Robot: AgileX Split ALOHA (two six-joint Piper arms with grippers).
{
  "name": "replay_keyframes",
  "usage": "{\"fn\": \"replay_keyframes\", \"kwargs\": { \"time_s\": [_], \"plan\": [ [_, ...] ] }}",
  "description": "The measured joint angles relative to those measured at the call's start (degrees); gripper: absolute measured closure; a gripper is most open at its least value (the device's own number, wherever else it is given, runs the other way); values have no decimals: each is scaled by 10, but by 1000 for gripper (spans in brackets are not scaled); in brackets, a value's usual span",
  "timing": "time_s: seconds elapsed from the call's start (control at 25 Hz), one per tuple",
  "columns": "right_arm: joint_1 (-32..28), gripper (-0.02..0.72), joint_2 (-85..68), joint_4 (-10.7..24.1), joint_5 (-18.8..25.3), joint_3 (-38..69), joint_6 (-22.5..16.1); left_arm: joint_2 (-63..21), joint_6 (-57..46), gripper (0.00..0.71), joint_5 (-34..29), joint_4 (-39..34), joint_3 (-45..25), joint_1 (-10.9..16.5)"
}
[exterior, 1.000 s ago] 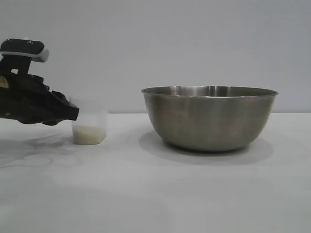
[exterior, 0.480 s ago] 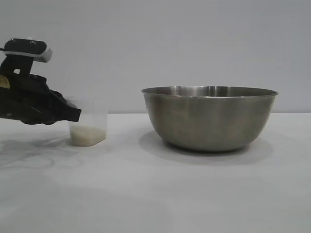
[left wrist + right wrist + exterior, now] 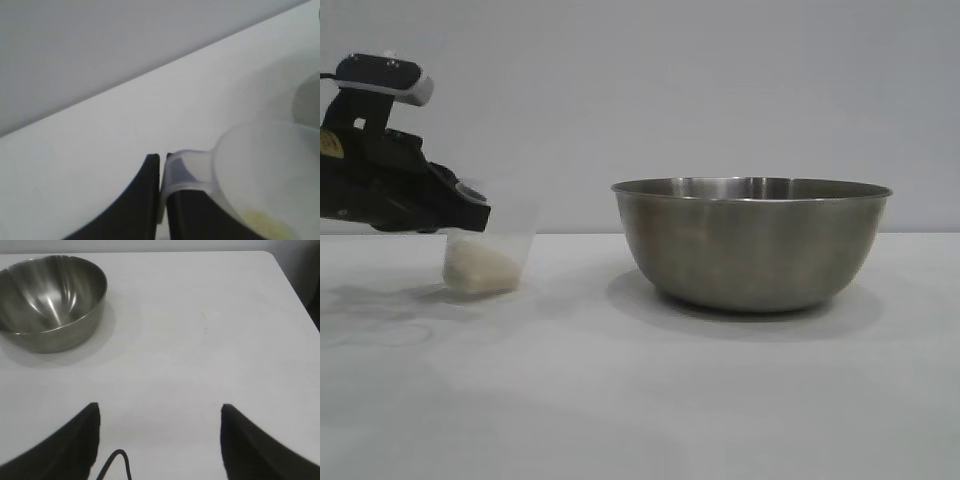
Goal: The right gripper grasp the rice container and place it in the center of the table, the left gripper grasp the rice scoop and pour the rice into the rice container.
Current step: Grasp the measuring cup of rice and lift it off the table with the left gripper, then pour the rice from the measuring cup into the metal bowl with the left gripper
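The left gripper (image 3: 470, 205) was clenched on the scoop's (image 3: 485, 255) loop handle, its jaws pinched together on the clear plastic. The scoop hung tilted at the jaw tips, just clear of the table (image 3: 640, 400), with the rice (image 3: 475, 265) heaped against its lower side. The bowl (image 3: 750, 240) stood upright on the table, well apart from those jaws. The right gripper (image 3: 160, 435) hovered with its jaws spread and nothing between them, the bowl well ahead and off to one side.
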State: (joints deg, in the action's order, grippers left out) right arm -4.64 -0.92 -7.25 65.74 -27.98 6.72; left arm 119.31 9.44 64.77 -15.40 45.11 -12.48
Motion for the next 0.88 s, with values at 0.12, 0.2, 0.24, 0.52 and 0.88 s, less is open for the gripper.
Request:
{"fn": "replay_keyframes", "kwargs": {
  "time_s": [0.12, 0.2, 0.24, 0.52, 0.88],
  "plan": [
    [0, 239, 0, 0, 0, 0, 0, -10, 12, 710, 0, -24, 27, 0],
    [0, 239, 0, 0, 0, 0, 0, -11, 28, 710, 0, -41, 48, 0],
    [0, 239, 0, 0, 0, 0, 0, -11, 39, 710, 0, -54, 60, 0],
    [0, 239, 0, 0, 0, 0, 0, -11, 79, 710, 0, -159, 147, -1],
    [0, 239, 0, 0, 0, 0, 0, -11, 184, 710, -63, -316, 258, -51]
  ]
}}
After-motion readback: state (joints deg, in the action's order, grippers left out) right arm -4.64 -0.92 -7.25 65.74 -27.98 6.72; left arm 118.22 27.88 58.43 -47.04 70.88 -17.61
